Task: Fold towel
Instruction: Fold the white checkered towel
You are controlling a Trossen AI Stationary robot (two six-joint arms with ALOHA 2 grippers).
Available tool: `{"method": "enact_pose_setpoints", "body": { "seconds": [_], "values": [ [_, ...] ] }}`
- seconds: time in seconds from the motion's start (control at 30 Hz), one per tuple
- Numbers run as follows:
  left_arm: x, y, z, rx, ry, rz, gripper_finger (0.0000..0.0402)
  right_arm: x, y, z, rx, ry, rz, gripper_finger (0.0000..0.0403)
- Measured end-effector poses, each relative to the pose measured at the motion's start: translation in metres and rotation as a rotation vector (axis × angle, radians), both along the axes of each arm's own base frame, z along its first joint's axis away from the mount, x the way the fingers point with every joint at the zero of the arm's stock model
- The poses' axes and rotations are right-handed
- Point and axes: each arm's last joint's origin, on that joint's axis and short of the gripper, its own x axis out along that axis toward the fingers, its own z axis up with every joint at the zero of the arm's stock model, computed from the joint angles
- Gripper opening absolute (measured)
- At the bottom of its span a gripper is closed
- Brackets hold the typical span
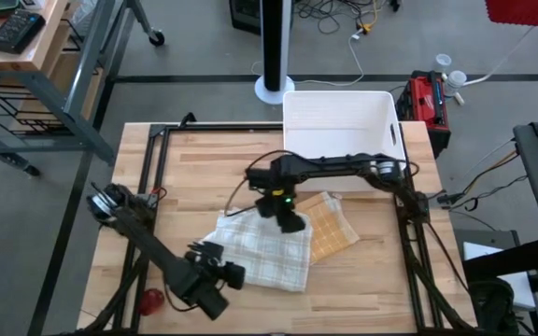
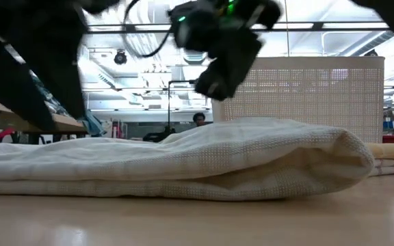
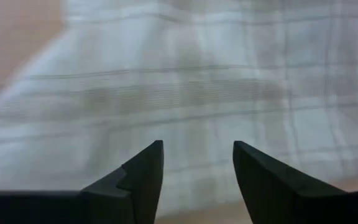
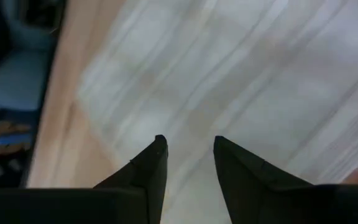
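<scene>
Jaws apart (both grippers) above towel (image 1: 267, 250)

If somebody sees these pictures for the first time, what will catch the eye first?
Probably the white checked towel, lying folded on the wooden table with a yellow cloth beside it. Next, the right pincer above the towel, and the left pincer at its near edge, both open and empty.

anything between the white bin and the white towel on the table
The right arm stretches over that gap, and beside it part of a yellow checked cloth; otherwise bare wood between white bin and white towel, high view.
</scene>
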Motion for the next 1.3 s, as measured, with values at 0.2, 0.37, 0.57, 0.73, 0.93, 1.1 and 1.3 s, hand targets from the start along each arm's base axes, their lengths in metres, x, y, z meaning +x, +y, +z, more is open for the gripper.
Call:
{"method": "enact_pose_setpoints", "body": {
  "seconds": [0.2, 0.37, 0.57, 0.73, 0.93, 1.1, 1.3],
  "values": [
    [0.035, 0.011, -0.032, 0.015, -0.01, -0.067, 0.016, -0.049, 0.005, 0.029, 0.018, -0.063, 0.004, 0.011],
    [0.051, 0.028, -0.048, 0.016, 0.05, -0.053, 0.0153, -0.087, 0.007, 0.042, -0.003, -0.183, -0.047, 0.0094],
    [0.051, 0.028, -0.053, -0.071, 0.258, -0.307, 0.0152, -0.135, 0.009, 0.048, -0.11, -0.263, -0.099, 0.0066],
    [0.024, 0.029, -0.044, -0.042, 0.52, -0.464, 0.0144, -0.156, 0.014, 0.043, -0.095, -0.307, -0.163, 0.0041],
    [0.004, 0.042, -0.009, 0.049, 0.575, -0.482, 0.0122, -0.162, 0.029, 0.012, -0.079, -0.342, -0.156, 0.0019],
    [0.016, 0.04, 0.014, 0.149, 0.269, -0.466, 0.0104, -0.16, 0.038, -0.003, -0.269, -0.403, -0.221, 0.0006],
    [0.033, 0.033, 0.003, 0.184, 0.151, -0.477, 0.0088, -0.154, 0.049, -0.003, -0.372, -0.536, -0.23, 0.0002]
  ]
}}
